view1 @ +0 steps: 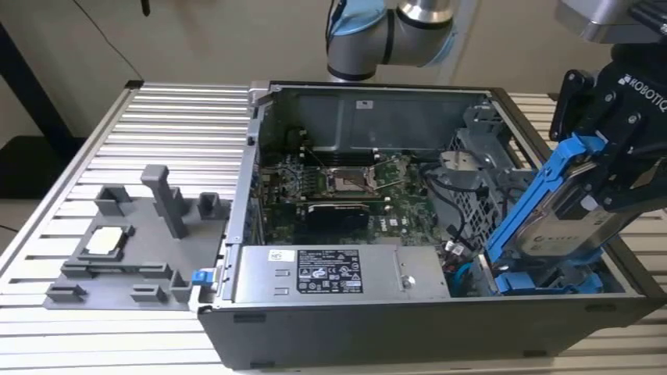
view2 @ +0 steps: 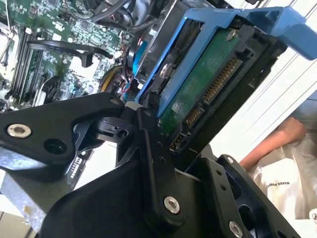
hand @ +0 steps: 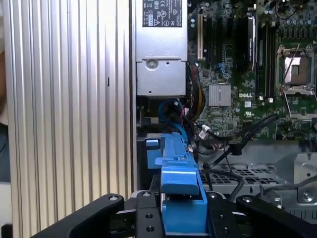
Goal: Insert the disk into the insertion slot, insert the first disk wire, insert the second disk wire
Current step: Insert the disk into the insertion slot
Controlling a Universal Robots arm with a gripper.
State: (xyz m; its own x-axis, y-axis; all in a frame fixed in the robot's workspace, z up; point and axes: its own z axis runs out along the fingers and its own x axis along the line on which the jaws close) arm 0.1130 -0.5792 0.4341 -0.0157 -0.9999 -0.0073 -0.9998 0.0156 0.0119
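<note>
My gripper [view1: 613, 181] is shut on the disk [view1: 568, 232], a silver drive in a bright blue carrier. I hold it steeply tilted over the front corner of the open computer case, on the exterior view's right. Its lower end dips into the insertion slot [view1: 599, 267], and its upper end sticks up above the case rim. In the second wrist view the disk [view2: 205, 84] shows its green circuit board and connector pins, clamped between the black fingers [view2: 148, 134]. In the first wrist view the blue carrier [hand: 179, 181] runs down from my gripper [hand: 181, 218] into the bay.
Loose black cables [hand: 237, 141] and a blue cable [hand: 171, 106] lie beside the bay. The power supply [view1: 328, 273], motherboard [view1: 344, 187] and perforated grey cage [view1: 485, 156] fill the case. A grey fixture [view1: 136, 234] sits on the exterior view's left. A person's arm [view2: 277, 139] is close by.
</note>
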